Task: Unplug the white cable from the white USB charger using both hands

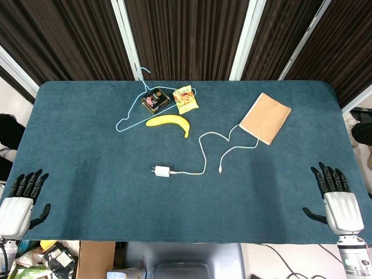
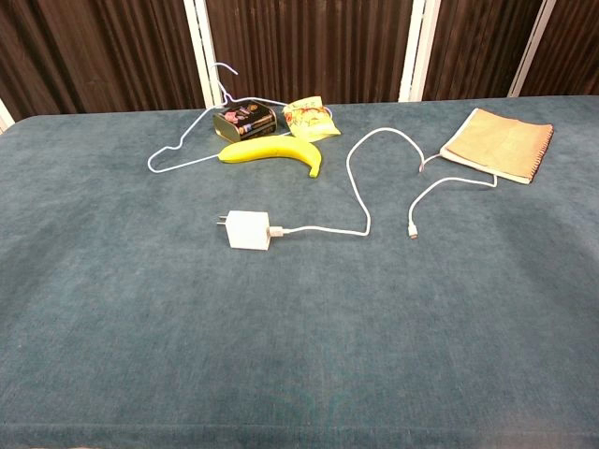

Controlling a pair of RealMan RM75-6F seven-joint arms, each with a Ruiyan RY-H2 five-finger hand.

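A white USB charger point(image 1: 162, 171) point(image 2: 248, 229) lies flat near the middle of the blue table, prongs pointing left. The white cable point(image 1: 204, 152) point(image 2: 358, 182) is plugged into its right side, loops away toward the notebook and ends in a free connector point(image 1: 220, 171) point(image 2: 412, 230). My left hand point(image 1: 20, 200) hovers above the near left table edge, fingers spread, holding nothing. At the near right edge my right hand point(image 1: 336, 200) hovers the same way, empty. Neither hand shows in the chest view.
A yellow banana point(image 1: 169, 122) point(image 2: 273, 151), a light blue wire hanger point(image 1: 132, 113) point(image 2: 182, 140), a small dark tin point(image 1: 155, 100) point(image 2: 244, 122) and a snack packet point(image 1: 186, 99) point(image 2: 310, 119) lie behind the charger. A brown spiral notebook point(image 1: 265, 118) point(image 2: 497, 143) sits at the back right.
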